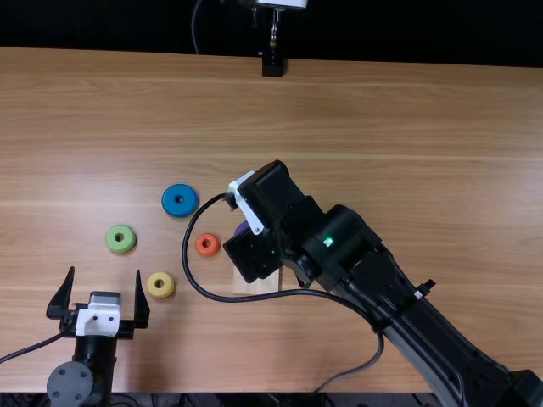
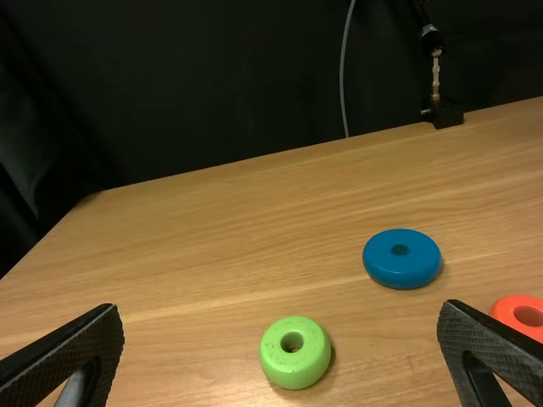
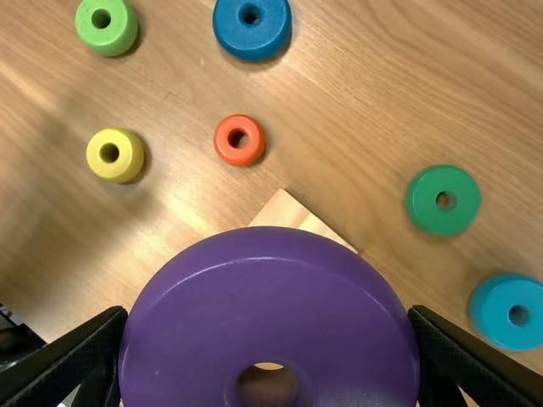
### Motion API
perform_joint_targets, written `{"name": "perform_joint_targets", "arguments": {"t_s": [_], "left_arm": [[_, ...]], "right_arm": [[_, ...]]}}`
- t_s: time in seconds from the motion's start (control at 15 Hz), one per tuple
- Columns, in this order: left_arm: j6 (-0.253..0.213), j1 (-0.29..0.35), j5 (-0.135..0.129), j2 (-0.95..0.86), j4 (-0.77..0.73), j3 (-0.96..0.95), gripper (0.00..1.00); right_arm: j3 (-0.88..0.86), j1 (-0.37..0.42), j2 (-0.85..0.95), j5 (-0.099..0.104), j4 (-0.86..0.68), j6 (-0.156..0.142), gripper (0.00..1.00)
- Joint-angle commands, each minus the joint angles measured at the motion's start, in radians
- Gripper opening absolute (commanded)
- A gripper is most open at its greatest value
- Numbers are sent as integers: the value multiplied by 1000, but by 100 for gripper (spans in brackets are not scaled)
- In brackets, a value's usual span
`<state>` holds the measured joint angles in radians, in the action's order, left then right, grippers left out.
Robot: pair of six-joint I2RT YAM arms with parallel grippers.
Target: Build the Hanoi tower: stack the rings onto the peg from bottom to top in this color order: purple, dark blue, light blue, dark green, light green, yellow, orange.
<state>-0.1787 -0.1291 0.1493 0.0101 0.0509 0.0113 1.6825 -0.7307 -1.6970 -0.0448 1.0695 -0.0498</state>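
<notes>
My right gripper (image 1: 252, 246) hangs over the wooden base (image 1: 257, 286); in the right wrist view my right gripper (image 3: 270, 356) is shut on the purple ring (image 3: 267, 297), held above the base (image 3: 293, 212). The peg is hidden. My left gripper (image 1: 100, 297) stands open at the lower left, and in the left wrist view the left gripper (image 2: 280, 348) has nothing between its fingers. On the table lie the dark blue ring (image 1: 180, 200), light green ring (image 1: 120, 238), yellow ring (image 1: 160, 285), orange ring (image 1: 207, 245), dark green ring (image 3: 443, 200) and light blue ring (image 3: 509, 311).
The right arm (image 1: 399, 292) crosses the table from the lower right, and its cable (image 1: 280, 294) loops left past the orange ring. A small black stand (image 1: 272, 66) is at the table's far edge.
</notes>
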Motion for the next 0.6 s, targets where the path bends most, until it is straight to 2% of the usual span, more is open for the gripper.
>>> {"name": "perform_joint_targets", "arguments": {"t_s": [0.0,0.53], "left_arm": [[8,8,5,-10,34,-11,100],[8,8,5,-10,34,-11,100]], "right_arm": [[2,14,-12,1,-3,4,0],[-35,13,-23,4,-8,2,0]]}}
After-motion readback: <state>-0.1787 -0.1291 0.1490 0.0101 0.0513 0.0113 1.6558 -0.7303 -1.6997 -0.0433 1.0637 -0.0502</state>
